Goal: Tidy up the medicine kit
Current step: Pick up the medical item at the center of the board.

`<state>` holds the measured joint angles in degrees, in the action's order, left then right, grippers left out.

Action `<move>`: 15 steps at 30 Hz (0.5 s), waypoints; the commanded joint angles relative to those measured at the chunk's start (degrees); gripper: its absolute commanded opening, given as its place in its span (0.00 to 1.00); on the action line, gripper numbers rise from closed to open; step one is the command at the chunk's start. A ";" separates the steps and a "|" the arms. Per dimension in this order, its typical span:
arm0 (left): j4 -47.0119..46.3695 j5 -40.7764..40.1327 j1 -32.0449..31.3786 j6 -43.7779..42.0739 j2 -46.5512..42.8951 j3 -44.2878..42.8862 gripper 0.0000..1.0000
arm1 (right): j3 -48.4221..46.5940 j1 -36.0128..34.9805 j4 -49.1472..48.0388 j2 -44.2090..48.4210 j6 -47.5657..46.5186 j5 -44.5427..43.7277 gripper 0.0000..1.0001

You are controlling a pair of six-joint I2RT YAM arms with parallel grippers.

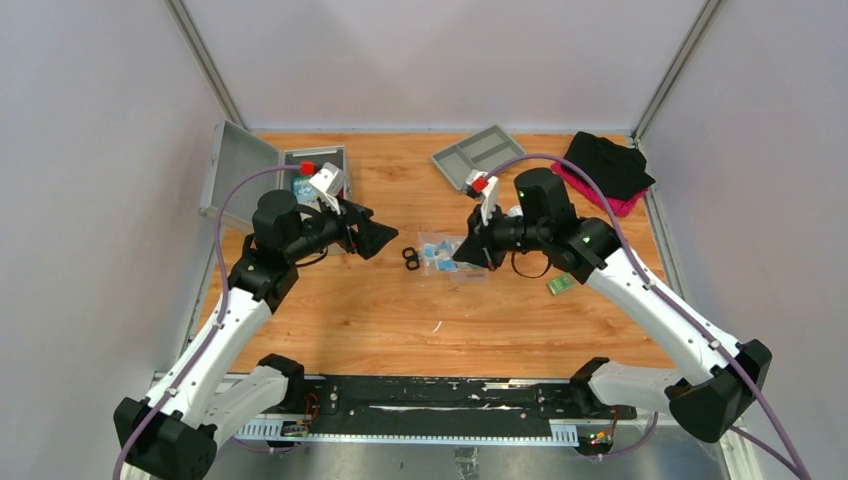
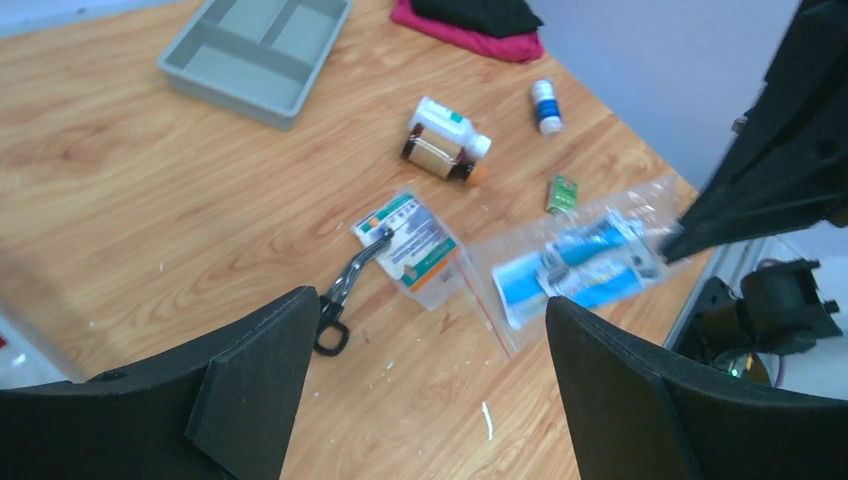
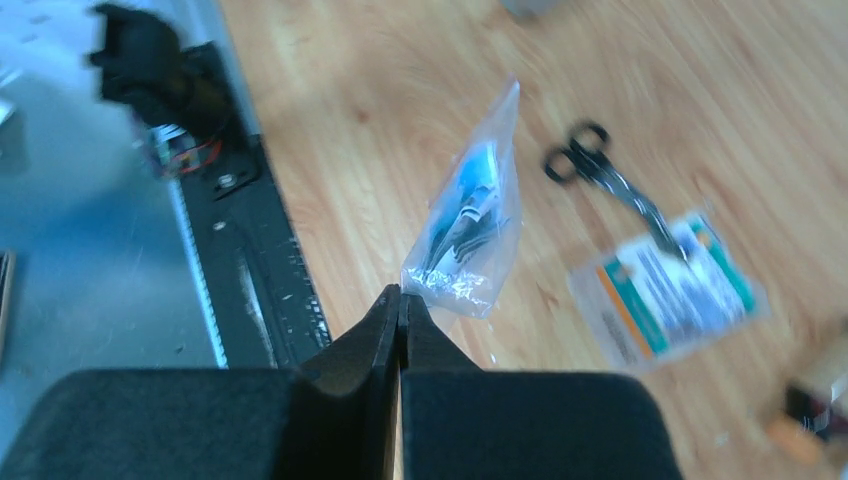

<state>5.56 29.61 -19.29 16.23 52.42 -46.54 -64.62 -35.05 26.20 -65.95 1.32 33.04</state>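
While right tool (image 3: 400,298) pinches clear bag (image 3: 470,225) corner, left tool (image 2: 430,310) gapes empty; scissors (image 3: 600,175), leaflet packet (image 3: 665,290) beside.

Wooden table (image 1: 350,320) under open medicine kit (image 1: 240,170), grey tray (image 2: 230,95) (compartmented), scissors (image 2: 352,280), packet (image 2: 415,245), white bottle (image 2: 447,125), green box (image 2: 562,193).

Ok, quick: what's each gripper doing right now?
Left gripper: open, holding nothing.
Right gripper: shut, pinching an edge of the clear plastic bag.
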 commanded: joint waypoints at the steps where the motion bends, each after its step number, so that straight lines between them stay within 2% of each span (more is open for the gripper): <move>1: -4.26 9.18 -1.03 -5.11 -1.59 0.24 0.90 | -9.82 -8.18 11.92 -1.68 -14.10 5.58 0.00; 4: -5.31 15.62 -1.92 -4.60 -0.63 0.85 0.92 | -14.11 -10.79 16.33 -3.87 -17.59 7.68 0.00; 10: -5.31 21.39 -7.46 -5.42 1.43 0.14 0.88 | -18.23 -12.81 20.84 -4.59 -21.27 11.55 0.00; 15: -5.30 24.81 -8.87 -5.73 0.61 -0.21 0.86 | -18.39 -12.85 22.51 -3.73 -21.71 7.35 0.00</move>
<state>1.50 49.34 -27.27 11.73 53.84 -46.37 -81.28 -47.20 44.31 -70.57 -17.93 41.93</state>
